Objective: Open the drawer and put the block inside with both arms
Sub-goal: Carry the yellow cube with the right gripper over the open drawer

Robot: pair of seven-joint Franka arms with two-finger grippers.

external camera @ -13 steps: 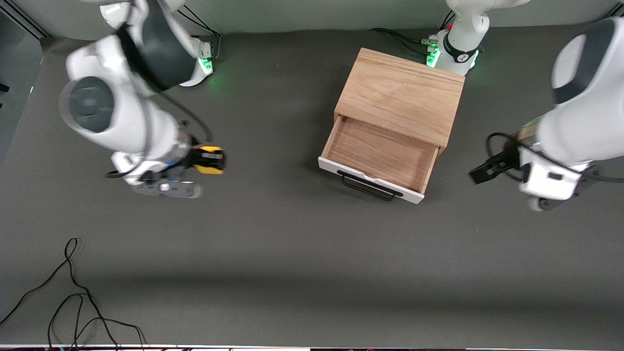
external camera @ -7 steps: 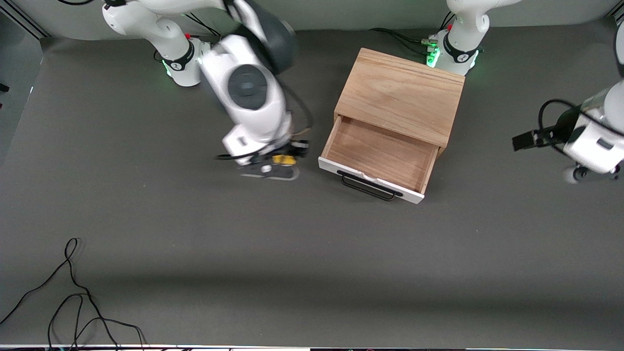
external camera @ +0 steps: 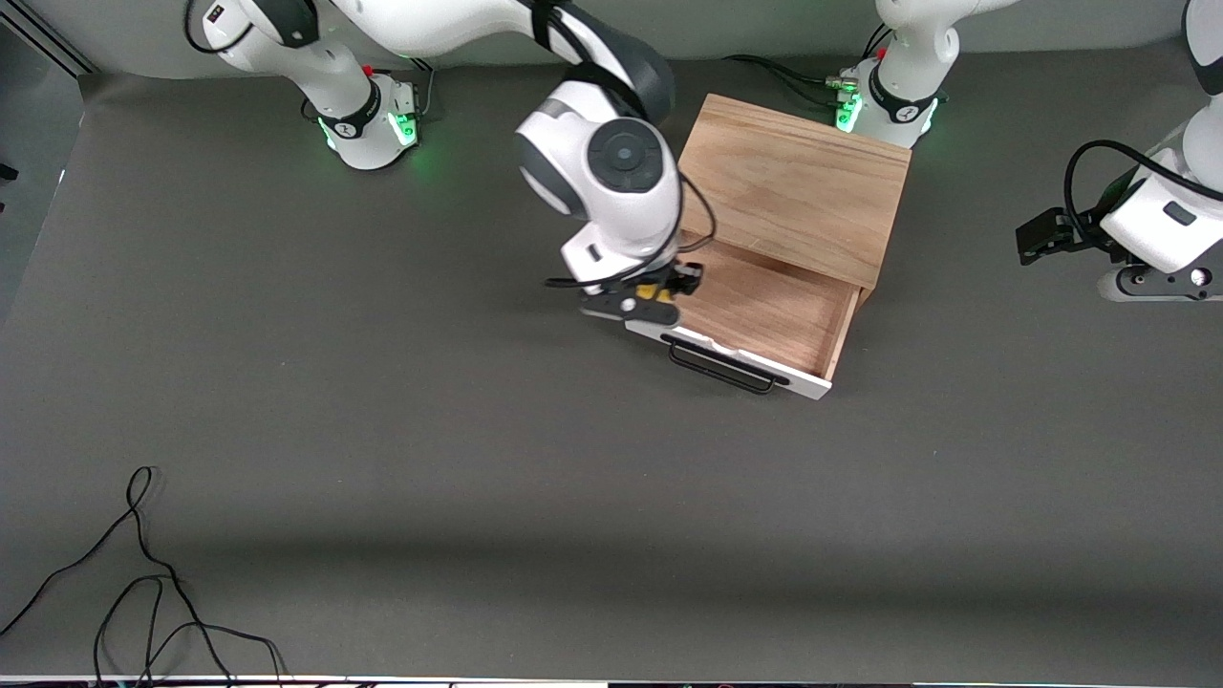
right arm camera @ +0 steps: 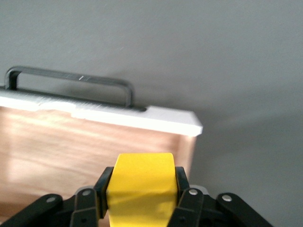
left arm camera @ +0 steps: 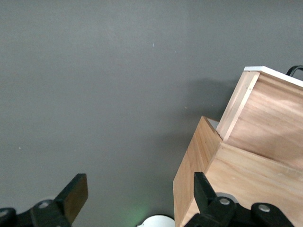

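Yellow, light and rigid by its look, the block (right arm camera: 139,182) sits pinched across flat sides in the right end effector (external camera: 659,290) over the open drawer (external camera: 755,306) corner, while the left end effector (left arm camera: 137,198) waits spread beside the cabinet (external camera: 793,182).

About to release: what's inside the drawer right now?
Only bare wood shows in the open drawer. The right gripper holds the block over its corner toward the right arm's end, hiding the floor there. The left gripper waits, open.

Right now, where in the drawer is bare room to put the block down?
The drawer floor is bare from the right pincer, shut on the block, to the wall at the left arm's end. It is crowded only beneath that pincer.
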